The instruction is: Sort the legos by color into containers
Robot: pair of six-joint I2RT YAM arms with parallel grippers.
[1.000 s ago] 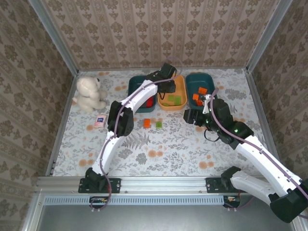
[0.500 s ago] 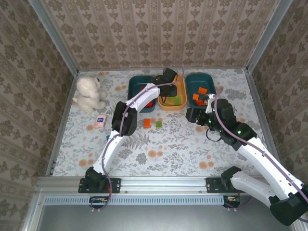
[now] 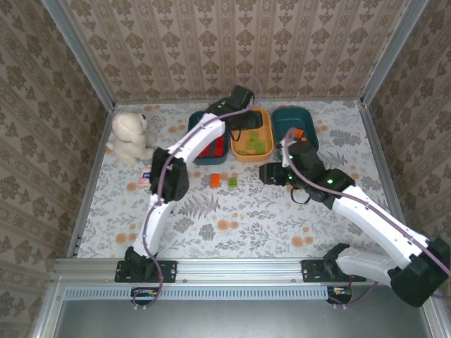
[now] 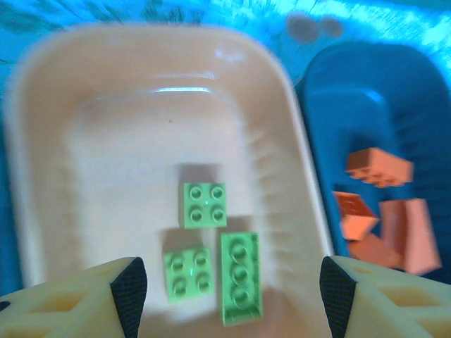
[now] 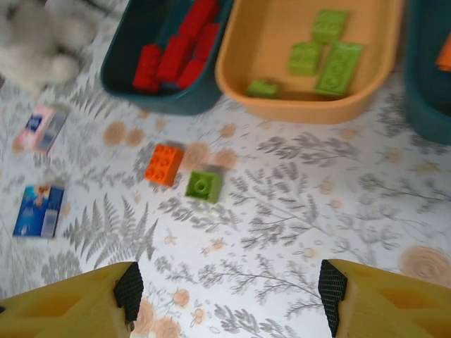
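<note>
Lying loose on the table (image 5: 296, 211) are an orange brick (image 5: 163, 164) and a green brick (image 5: 203, 185), just beside each other, the orange one studs up and the green one upside down, in front of the teal tub (image 5: 190, 104) that holds the red bricks (image 5: 173, 53). The right gripper (image 5: 230, 290) hovers near them, fingers spread wide with nothing between. The left gripper (image 4: 232, 292) hangs over the orange tub (image 4: 28, 155), likewise wide apart and empty, above four green bricks (image 4: 204, 204) lying flat on its floor; the other teal tub (image 4: 352, 84) beside it holds the orange bricks (image 4: 378, 167).

Each loose brick should be light, hard and rigid, not fragile; its smooth sides could let it squirt out of a shallow or skewed pinch. It is best taken across two opposite flat walls, fingers low and square to the faces, not on studs or corners. The pair lie so close that a finger coming down for one may nudge the other; the outer sides look the safer way in. By colour, the green one belongs in the orange tub; the orange one with its fellows.
</note>
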